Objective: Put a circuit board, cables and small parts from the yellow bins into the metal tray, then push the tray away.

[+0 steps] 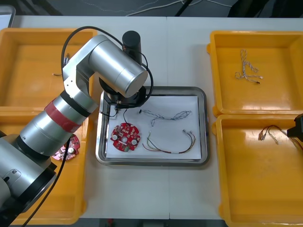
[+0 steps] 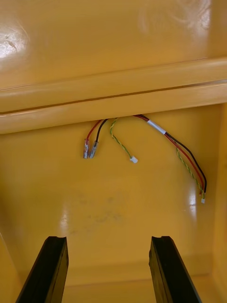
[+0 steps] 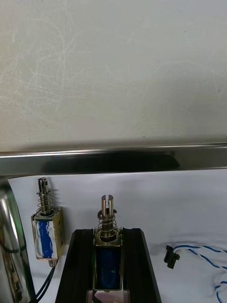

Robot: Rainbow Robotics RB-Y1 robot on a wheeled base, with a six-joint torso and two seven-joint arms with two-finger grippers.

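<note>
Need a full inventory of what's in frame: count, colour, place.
Table: 1, light, under everything.
Yellow bins: 4, yellow, two at each side of the table.
Metal tray: 1, shiny rim, white inside, between the bins.
Circuit boards: 2, red, one in the tray, one in the near left bin.
Blue and white cables: 2, one in the tray, one in the far right bin.
Red and yellow cables: 2, one in the tray, one in the near right bin.
Small metal parts: at least 3, metal with blue, one lying in the tray, one gripped, one more in the far left bin.
Left hand: 1, black, shut on a part over the tray's far left corner.
Right hand: 1, black, open over the near right bin.
</note>
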